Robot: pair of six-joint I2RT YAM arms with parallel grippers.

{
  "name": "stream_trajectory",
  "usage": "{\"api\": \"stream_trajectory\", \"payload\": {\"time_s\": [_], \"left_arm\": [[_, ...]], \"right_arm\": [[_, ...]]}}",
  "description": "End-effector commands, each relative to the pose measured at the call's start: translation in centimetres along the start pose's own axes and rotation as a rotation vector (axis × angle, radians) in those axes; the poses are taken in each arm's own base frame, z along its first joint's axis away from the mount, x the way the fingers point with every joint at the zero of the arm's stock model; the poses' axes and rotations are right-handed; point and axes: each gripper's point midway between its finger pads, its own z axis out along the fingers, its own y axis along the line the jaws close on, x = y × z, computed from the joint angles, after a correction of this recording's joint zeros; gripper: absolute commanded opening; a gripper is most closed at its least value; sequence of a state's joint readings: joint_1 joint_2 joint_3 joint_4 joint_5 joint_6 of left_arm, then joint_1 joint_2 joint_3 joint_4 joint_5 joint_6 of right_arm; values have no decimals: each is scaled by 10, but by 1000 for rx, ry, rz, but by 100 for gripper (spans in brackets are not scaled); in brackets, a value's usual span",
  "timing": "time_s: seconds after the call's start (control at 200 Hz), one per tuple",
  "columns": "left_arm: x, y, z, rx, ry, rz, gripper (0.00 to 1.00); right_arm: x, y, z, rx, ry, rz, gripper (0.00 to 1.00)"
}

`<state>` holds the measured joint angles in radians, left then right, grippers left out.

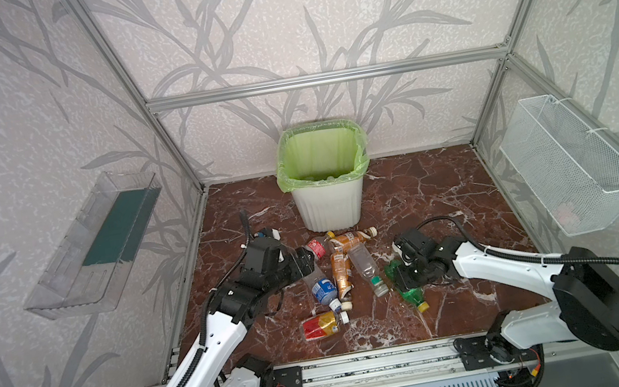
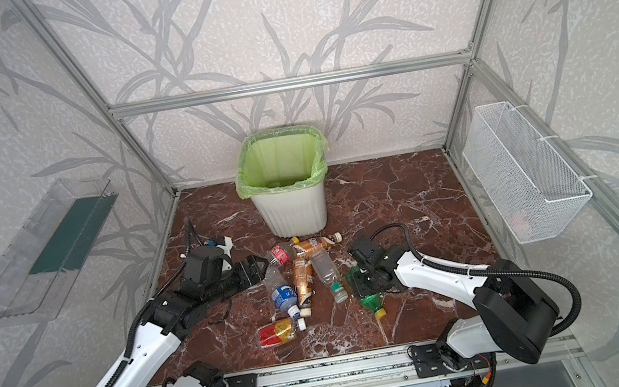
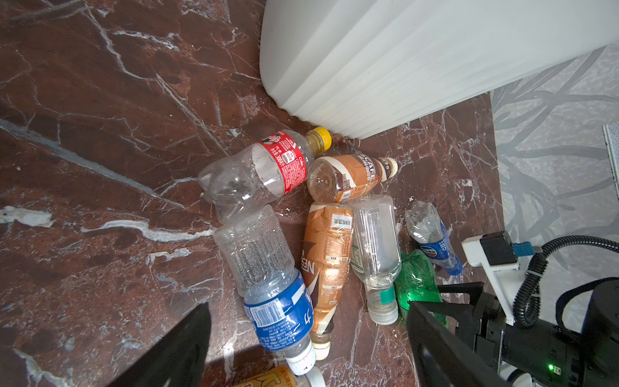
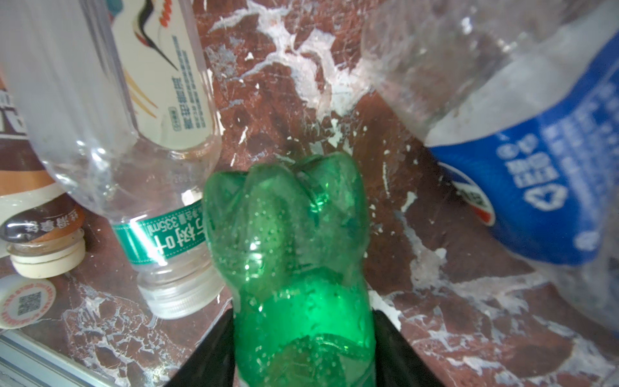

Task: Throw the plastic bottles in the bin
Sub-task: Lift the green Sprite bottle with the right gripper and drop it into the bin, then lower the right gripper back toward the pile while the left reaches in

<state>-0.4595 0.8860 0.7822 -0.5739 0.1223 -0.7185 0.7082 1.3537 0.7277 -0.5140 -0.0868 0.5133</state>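
With your right hand (image 4: 303,315) pinching a green bottle (image 4: 288,234) and left hand (image 3: 308,306) spread, the bottles (image 1: 341,269) between them lie on the worktop (image 1: 425,193), outside the bin (image 1: 331,208).

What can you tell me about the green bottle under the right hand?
The green bottle is see-through green plastic, crumpled, with a lobed base and droplets on its skin. A top view shows its yellow cap at the near end. It lies on its side on the brown marbled table. The right hand grips its middle, a black finger against each side. A clear bottle lies beside it; contact is unclear.
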Motion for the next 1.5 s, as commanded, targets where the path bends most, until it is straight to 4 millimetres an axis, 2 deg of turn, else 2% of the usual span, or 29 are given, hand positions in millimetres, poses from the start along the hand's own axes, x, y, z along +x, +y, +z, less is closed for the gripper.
{"api": "stream_trajectory", "payload": {"time_s": [0.0,0.23,0.31,0.39,0.48,0.59,0.675,0.715,0.73,0.745,0.81,0.83,0.835,0.855,0.87,0.895,0.9,0.905,0.97,1.025,1.08,1.09,1.115,1.125,1.145,1.18,1.245,1.345,1.495], "left_arm": [[2,4,-2,-12,-1,-8,91],[2,4,-2,-8,-2,-15,91],[2,3,-1,-5,-2,-23,91],[1,2,-2,-1,-5,-26,91],[-3,0,-4,3,-12,-24,91],[-11,-6,-7,14,-24,-22,91],[-20,-13,-12,24,-41,-17,91],[-25,-16,-16,29,-51,-16,91],[-28,-18,-17,32,-54,-16,91],[-30,-20,-18,35,-57,-15,91],[-39,-27,-25,49,-71,-16,91],[-41,-30,-27,55,-73,-14,91],[-42,-30,-28,56,-76,-14,91],[-45,-33,-30,61,-81,-13,91],[-46,-35,-32,67,-83,-11,91],[-50,-37,-36,73,-91,-10,91],[-50,-38,-36,74,-91,-10,91],[-50,-38,-37,75,-93,-9,91],[-54,-39,-45,79,-110,1,91],[-54,-35,-49,72,-127,4,91],[-53,-30,-51,64,-138,-1,92],[-52,-28,-51,61,-137,-3,92],[-51,-26,-52,60,-136,-7,92],[-50,-25,-52,59,-134,-10,92],[-49,-23,-52,59,-134,-12,92],[-46,-20,-52,58,-132,-16,92],[-41,-14,-53,55,-135,-25,92],[-31,-4,-49,43,-125,-35,92],[-17,7,-39,29,-90,-53,92]], "right_arm": [[14,-6,-8,14,18,3,57],[-5,7,-38,-88,-168,20,55],[-19,13,-60,-134,-281,27,55],[-39,21,-90,-193,-431,27,55],[-68,36,-141,-256,-608,-9,55],[-121,67,-221,-318,-813,-92,57],[-171,101,-290,-370,-966,-159,58],[-202,119,-325,-377,-1030,-183,58],[-208,121,-324,-370,-1026,-187,59],[-218,128,-344,-377,-1064,-194,59],[-269,145,-373,-332,-1083,-187,66],[-286,146,-367,-311,-1049,-173,70],[-289,145,-359,-300,-1027,-167,70],[-300,144,-361,-288,-1005,-142,75],[-308,141,-355,-272,-972,-118,79],[-314,137,-345,-256,-911,-103,84],[-314,135,-338,-248,-886,-97,85],[-314,134,-340,-247,-881,-89,85],[-304,120,-339,-156,-810,-56,95],[-294,114,-357,-125,-841,-57,97],[-282,108,-366,-117,-865,-60,99],[-280,107,-375,-125,-894,-57,99],[-272,100,-373,-118,-909,-46,100],[-270,99,-383,-125,-942,-44,100],[-264,94,-372,-111,-948,-61,100],[-249,84,-365,-125,-979,-49,100],[-218,57,-344,-101,-945,3,97],[-172,20,-279,-41,-800,70,95],[-110,-19,-187,-6,-586,174,93]]}}
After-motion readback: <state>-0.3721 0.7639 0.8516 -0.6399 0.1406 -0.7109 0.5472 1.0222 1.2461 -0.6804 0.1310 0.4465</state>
